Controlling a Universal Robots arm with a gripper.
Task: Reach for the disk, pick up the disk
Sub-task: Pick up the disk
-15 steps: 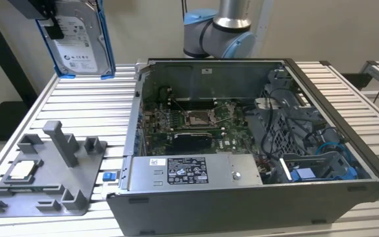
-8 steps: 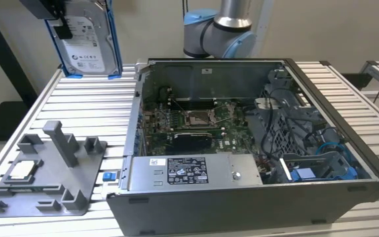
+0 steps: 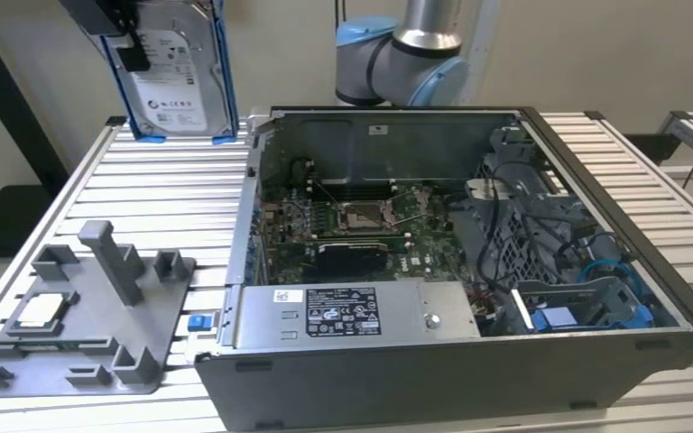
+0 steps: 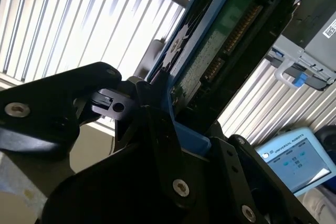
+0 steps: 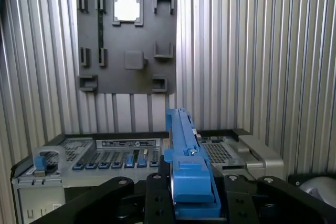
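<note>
The black fingers (image 5: 155, 191) are clenched on the disk (image 3: 178, 77), one on each flat side of it. In both wrist views the blue carrier sits wedged between them, with the gripper (image 5: 192, 195) biting on one end of the frame. In the second wrist view the gripper (image 4: 169, 125) holds the disk (image 4: 210, 40) with its green circuit-board face turned to the camera.

From where I stand, the gripper (image 3: 130, 41) has the drive hanging upright in the air, white label facing out and blue rails down both long sides. It is over the far edge of the slatted table (image 3: 166, 189), towards the exterior view's left. It hangs just beside the far corner of the open computer case (image 3: 443, 370).

The case lies on its side in the middle of the table, its motherboard (image 3: 346, 225) exposed. Near the table's front corner on the exterior view's left lies a grey fixture plate (image 3: 94, 347). A white-topped chip (image 3: 41, 309) sits in one of its pockets. A small blue bracket (image 3: 198, 321) sits between the plate and the case. The arm's base (image 3: 407, 54) rises behind the case at the far edge.
</note>
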